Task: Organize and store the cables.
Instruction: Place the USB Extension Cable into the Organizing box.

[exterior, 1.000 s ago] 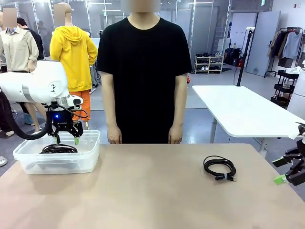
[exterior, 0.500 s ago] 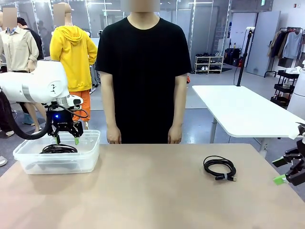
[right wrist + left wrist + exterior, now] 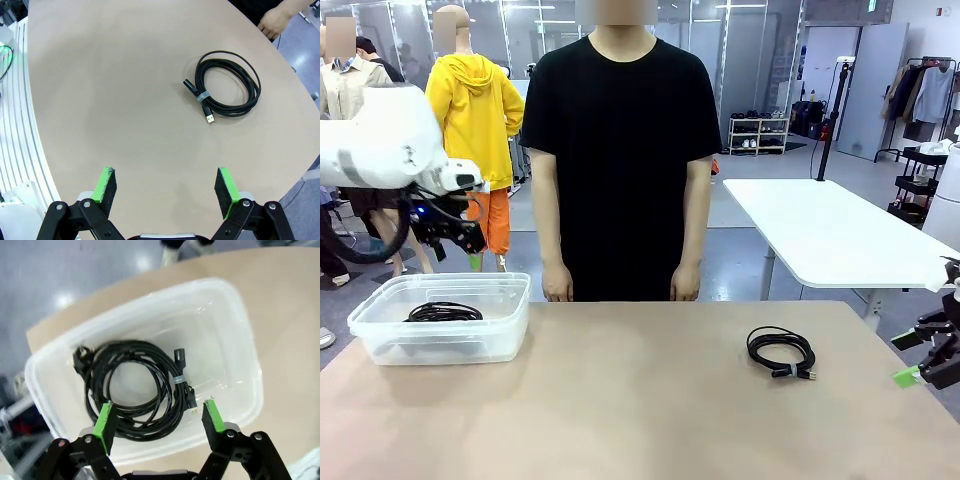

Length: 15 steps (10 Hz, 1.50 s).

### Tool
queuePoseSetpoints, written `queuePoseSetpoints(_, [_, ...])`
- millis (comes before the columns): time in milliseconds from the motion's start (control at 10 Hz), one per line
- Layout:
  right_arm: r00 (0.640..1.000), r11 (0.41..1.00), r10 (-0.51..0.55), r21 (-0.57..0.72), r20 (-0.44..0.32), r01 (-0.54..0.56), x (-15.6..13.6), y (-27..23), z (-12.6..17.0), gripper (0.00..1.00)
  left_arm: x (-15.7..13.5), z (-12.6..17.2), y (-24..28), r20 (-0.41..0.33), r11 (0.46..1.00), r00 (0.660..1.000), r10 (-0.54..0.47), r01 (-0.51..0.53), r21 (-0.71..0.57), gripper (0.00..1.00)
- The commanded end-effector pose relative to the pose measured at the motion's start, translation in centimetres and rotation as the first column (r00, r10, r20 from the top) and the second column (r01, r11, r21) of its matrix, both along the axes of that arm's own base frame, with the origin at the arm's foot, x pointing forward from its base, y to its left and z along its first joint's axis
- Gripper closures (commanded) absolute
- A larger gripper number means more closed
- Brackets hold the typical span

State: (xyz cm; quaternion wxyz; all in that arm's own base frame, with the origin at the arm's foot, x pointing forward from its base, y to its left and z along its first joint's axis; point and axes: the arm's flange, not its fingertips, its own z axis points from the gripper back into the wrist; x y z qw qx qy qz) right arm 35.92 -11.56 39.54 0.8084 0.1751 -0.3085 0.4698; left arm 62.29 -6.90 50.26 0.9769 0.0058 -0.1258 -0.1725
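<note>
At the left of the front view, the left gripper (image 3: 448, 240) hangs in the air above and behind the clear plastic bin (image 3: 510, 330), clear of its rim. Its fingers (image 3: 105, 419) stand spread apart with nothing between them, as the left wrist view shows, looking straight down into the bin. Coiled black cables lie flat on the bin's floor, toward one end, their plug ends resting on the loops. The bin sits on the tan table (image 3: 640, 410) at its left edge.

Behind the middle of the table, at the far side, a person (image 3: 620, 150) in a black T-shirt stands with both arms hanging down, hands near the table edge and touching nothing.

Right of centre, another coiled black cable (image 3: 781, 351) lies on the bare table, well apart from the bin, bound with a small tie, its plug ends pointing out of the coil.

At the far right edge, the right gripper (image 3: 932, 360) hovers low beside the table, well apart from that cable. Its fingers (image 3: 224, 191) are released and wide, grasping nothing.
</note>
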Motion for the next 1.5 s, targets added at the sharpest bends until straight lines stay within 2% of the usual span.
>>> queuePoseSetpoints(0, [1.000,1.000,-0.002,0.017,0.003,0.002,0.2,-0.1,0.1,0.00,-6.3,-0.2,2.7,0.097,0.965,0.975,-0.202,0.215,-0.151,0.13])
queuePoseSetpoints(200, [1.000,1.000,-0.002,0.017,0.003,0.002,0.2,-0.1,0.1,0.00,-11.8,0.0,4.8,0.197,0.894,0.900,-0.390,0.421,-0.152,0.13])
queuePoseSetpoints(300, [1.000,1.000,-0.002,0.017,0.003,0.002,0.2,-0.1,0.1,0.00,-14.1,0.0,6.3,0.248,0.881,0.882,-0.401,0.446,-0.161,0.07])
queuePoseSetpoints(400, [1.000,1.000,-0.002,0.017,0.003,0.002,0.2,-0.1,0.1,0.00,-16.3,0.0,7.9,0.291,0.886,0.888,-0.357,0.420,-0.196,0.00])
queuePoseSetpoints(600, [1.000,1.000,-0.002,0.017,0.003,0.002,0.2,-0.1,0.1,0.00,-19.5,-0.6,10.7,0.357,0.856,0.884,-0.303,0.417,-0.306,0.00])
queuePoseSetpoints(700, [1.000,1.000,-0.002,0.017,0.003,0.002,0.2,-0.1,0.1,0.00,-20.6,-1.2,12.4,0.353,0.835,0.882,-0.312,0.432,-0.340,0.00])
queuePoseSetpoints(800, [1.000,1.000,-0.002,0.017,0.003,0.002,0.2,-0.1,0.1,0.00,-21.6,-1.7,14.6,0.360,0.800,0.862,-0.357,0.481,-0.358,0.00])
queuePoseSetpoints(900, [1.000,1.000,-0.002,0.017,0.003,0.002,0.2,-0.1,0.1,0.00,-22.8,-1.8,17.7,0.365,0.775,0.856,-0.366,0.498,-0.390,0.00])
queuePoseSetpoints(1000, [1.000,1.000,-0.002,0.017,0.003,0.002,0.2,-0.1,0.1,0.00,-24.3,-1.9,19.1,0.379,0.738,0.829,-0.412,0.547,-0.394,0.00])
queuePoseSetpoints(1100, [1.000,1.000,-0.002,0.017,0.003,0.002,0.2,-0.1,0.1,0.00,-25.3,-2.3,20.4,0.367,0.750,0.808,-0.462,0.576,-0.324,0.00])
queuePoseSetpoints(1200, [1.000,1.000,-0.002,0.017,0.003,0.002,0.2,-0.1,0.1,0.00,-26.1,-2.7,21.1,0.398,0.729,0.768,-0.502,0.623,-0.284,0.00])
queuePoseSetpoints(1300, [1.000,1.000,-0.002,0.017,0.003,0.002,0.2,-0.1,0.1,0.00,-27.4,-3.4,20.9,0.419,0.733,0.732,-0.537,0.651,-0.199,0.00])
queuePoseSetpoints(1400, [1.000,1.000,-0.002,0.017,0.003,0.002,0.2,-0.1,0.1,0.00,-28.1,-3.8,20.8,0.450,0.722,0.712,-0.539,0.666,-0.187,0.00])
